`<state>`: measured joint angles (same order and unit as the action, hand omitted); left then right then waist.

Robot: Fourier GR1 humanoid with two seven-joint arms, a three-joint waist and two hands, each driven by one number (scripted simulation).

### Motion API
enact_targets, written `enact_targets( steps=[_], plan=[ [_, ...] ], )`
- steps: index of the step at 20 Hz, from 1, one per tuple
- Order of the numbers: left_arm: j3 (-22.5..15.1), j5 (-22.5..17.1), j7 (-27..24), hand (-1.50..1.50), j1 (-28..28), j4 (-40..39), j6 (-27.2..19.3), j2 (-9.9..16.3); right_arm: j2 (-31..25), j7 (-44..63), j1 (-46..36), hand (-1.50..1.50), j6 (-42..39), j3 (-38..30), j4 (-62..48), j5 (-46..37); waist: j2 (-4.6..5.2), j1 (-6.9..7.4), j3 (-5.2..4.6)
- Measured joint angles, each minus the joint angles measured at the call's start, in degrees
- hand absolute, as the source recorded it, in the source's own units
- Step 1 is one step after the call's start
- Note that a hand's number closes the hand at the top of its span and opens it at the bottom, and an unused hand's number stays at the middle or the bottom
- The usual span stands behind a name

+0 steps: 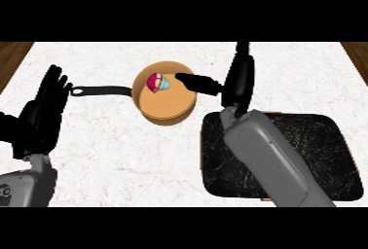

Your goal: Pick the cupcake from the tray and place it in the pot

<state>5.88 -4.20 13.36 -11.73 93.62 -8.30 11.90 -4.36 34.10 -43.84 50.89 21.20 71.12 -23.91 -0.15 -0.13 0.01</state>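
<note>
The cupcake [156, 82], with red-pink topping and a light blue wrapper, lies on its side inside the orange pot [167, 99], near the pot's far left rim. The pot has a black handle [101, 90] pointing left. My right hand [215, 85] hovers at the pot's right rim, fingers straight and pointing up, the thumb pointing left toward the cupcake, a small gap between thumb and cupcake. The black tray [330, 146] sits at the right, partly hidden under my right forearm. My left hand [45, 109] rests open at the left, fingers up.
The white marble counter [129, 165] spreads around the pot and tray. Strips of wooden floor [13, 53] show at the far left and right corners beyond the counter's edges.
</note>
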Motion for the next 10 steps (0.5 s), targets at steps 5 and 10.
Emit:
enact_targets(
  steps=[5, 10],
  plan=[
    [0.59, -0.14, -0.62, 0.0, 0.52, -0.08, 0.73, -0.09, -3.49, 0.96, 8.12, -1.5, -4.65, -0.47, 11.43, -0.53, 0.0, -0.16, -0.01],
    [1.03, 0.1, 0.9, 0.0, -0.08, 0.88, 0.64, -0.08, -4.68, 0.1, 14.66, -1.5, -8.44, -1.43, 18.58, -1.31, 0.04, -0.07, -0.01]
  ],
)
